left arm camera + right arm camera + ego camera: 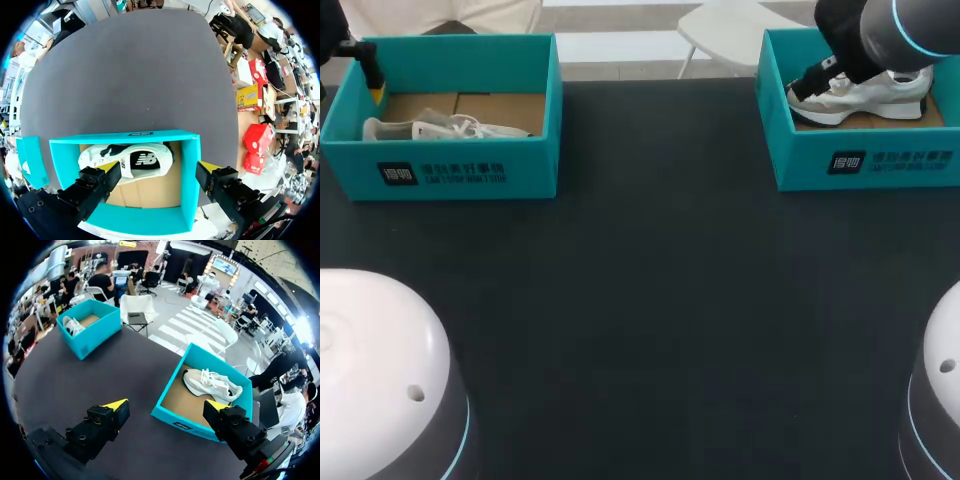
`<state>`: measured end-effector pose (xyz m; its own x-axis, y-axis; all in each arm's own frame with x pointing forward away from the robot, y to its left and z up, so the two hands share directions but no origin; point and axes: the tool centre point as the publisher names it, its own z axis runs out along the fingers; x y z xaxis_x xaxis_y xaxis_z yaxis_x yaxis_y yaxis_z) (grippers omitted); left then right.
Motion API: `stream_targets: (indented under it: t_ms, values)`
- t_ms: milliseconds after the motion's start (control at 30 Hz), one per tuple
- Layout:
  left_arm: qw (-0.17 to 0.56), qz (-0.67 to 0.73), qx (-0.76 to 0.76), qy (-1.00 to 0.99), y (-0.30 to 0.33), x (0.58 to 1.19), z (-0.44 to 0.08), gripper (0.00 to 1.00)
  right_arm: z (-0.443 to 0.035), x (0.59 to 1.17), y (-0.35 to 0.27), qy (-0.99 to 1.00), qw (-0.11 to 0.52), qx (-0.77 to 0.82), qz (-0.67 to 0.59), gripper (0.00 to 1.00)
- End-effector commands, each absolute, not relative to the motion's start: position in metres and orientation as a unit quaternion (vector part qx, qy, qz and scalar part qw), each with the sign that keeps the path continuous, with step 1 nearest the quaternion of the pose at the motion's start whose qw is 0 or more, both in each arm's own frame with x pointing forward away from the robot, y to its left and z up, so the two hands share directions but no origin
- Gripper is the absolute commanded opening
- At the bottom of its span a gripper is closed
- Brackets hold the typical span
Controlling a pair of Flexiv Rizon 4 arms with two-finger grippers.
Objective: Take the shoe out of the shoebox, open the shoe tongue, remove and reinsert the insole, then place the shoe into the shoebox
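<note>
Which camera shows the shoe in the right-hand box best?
The right wrist view: the whole shoe lies unobstructed. In the head view my right arm covers part; the left wrist view misses it.

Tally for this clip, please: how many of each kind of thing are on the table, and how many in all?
shoeboxes: 2
shoes: 2
Total: 4
</note>
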<state>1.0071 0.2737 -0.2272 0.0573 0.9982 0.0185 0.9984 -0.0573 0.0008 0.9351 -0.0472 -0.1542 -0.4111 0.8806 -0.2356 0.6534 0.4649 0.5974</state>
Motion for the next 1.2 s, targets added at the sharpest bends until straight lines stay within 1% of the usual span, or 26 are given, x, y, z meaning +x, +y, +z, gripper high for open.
stream_targets:
  t_ms: [33,133,267,567,800,1200]
  values:
    - [0.006,-0.008,-0.727,-0.686,0.274,1.007,-0.227,1.0,-0.158,0.977,-0.051,0.754,0.22,0.591,0.183,1.0]
    - [0.006,-0.008,-0.727,-0.686,0.274,1.007,-0.227,1.0,-0.16,0.994,-0.06,0.756,0.215,0.595,0.171,1.0]
    - [0.006,-0.008,-0.727,-0.686,0.274,1.007,-0.227,1.0,-0.167,1.015,-0.078,0.746,0.19,0.616,0.166,1.0]
    - [0.006,-0.008,-0.727,-0.686,0.274,1.007,-0.227,1.0,-0.176,1.056,-0.139,0.717,0.177,0.655,0.159,1.0]
    - [0.006,-0.008,-0.727,-0.686,0.274,1.007,-0.227,1.0,-0.2,1.058,-0.174,0.707,0.157,0.679,0.117,1.0]
    - [0.006,-0.008,-0.727,-0.686,0.274,1.007,-0.227,1.0,-0.2,1.058,-0.174,0.707,0.157,0.679,0.117,1.0]
